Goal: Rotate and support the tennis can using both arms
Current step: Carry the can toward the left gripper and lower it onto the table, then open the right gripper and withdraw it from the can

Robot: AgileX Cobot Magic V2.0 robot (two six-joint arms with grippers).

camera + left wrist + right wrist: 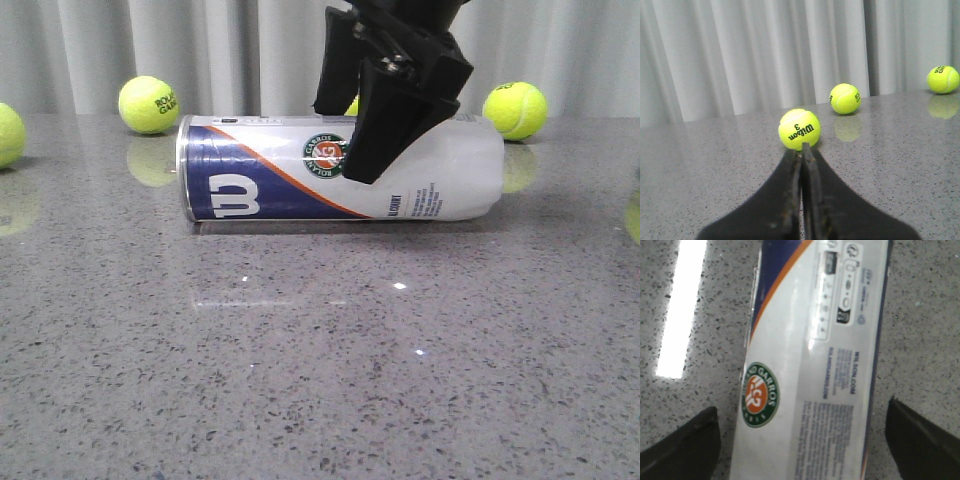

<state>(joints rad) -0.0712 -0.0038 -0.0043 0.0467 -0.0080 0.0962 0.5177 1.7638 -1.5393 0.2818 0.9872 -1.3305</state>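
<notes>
The tennis can [340, 168] lies on its side on the table [320, 370]. My right gripper [365, 125] straddles it wide open, empty; my left gripper [801, 155] is closed, empty. Light, smooth, probably rolls: I'd clamp mid-body

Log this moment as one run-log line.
white-and-navy cylindrical tennis can: lying sideways on grey speckled table | right tool: open, straddling can | left tool: shut, empty

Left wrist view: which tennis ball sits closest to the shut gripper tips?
The ball printed "Wilson 3", right at the left gripper tips. The other two balls lie farther back toward the curtain.
</notes>
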